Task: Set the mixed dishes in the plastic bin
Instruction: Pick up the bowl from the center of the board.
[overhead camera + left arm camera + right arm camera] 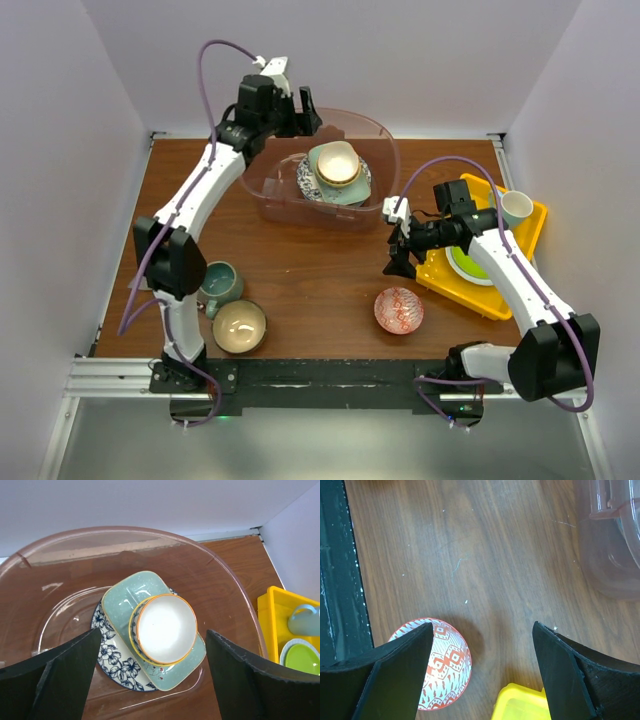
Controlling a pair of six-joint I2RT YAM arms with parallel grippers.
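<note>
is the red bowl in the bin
No, the red bowl sits on the table, well apart from the bin.

yellow tray: table's right side | lime-green plate: inside tray | table: brown wood

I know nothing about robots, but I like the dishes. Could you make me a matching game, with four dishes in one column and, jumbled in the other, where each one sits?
Things
1. red-patterned bowl
2. mint dish
3. green plate
4. teal mug

Places
A. in the yellow tray
B. on the table, beside the tan bowl
C. in the bin, on the blue plate
D. on the table by itself, just in front of the tray

Pairs: 1-D, 2-C, 3-A, 4-B
</note>
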